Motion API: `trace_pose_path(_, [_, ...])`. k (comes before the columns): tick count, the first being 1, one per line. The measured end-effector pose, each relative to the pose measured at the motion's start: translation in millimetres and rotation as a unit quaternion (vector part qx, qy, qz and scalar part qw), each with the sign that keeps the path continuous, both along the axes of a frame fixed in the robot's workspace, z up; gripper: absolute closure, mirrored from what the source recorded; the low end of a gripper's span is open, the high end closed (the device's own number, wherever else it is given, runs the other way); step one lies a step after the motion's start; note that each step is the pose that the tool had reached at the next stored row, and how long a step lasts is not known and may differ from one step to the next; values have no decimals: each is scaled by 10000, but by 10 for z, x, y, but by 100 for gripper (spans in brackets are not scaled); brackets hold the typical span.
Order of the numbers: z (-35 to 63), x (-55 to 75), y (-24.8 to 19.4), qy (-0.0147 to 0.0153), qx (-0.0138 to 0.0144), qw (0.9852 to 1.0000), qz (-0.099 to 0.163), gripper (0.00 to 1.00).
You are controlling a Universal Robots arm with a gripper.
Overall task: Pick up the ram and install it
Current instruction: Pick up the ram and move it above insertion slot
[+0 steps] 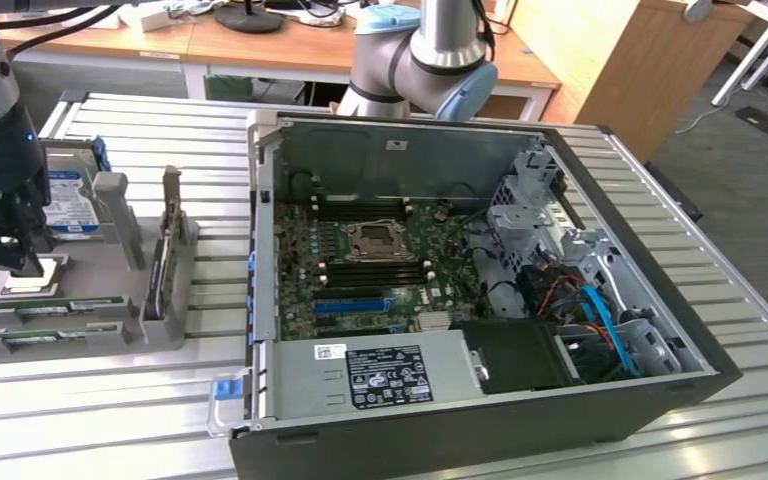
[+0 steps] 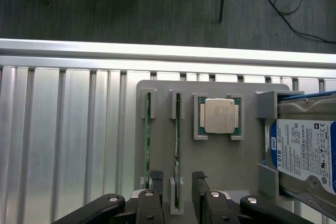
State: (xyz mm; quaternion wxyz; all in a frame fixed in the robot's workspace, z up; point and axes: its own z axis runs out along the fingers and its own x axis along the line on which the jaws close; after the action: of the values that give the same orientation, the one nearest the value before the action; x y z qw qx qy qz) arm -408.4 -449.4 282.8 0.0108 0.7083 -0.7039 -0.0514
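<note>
The claw hangs spread apart over the grey holder, with the ram slotted edge-up between its fingers and the processor just beyond.

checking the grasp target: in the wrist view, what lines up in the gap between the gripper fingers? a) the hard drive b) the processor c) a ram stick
c: the gripper is open and the ram stick beside the processor runs into the gap between its fingers; the hard drive lies apart from it.
</note>
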Motion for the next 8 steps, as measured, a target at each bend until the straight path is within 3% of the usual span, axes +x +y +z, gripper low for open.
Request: trace_pose_path(8, [-12,0,1,-2,2,10000,0,64])
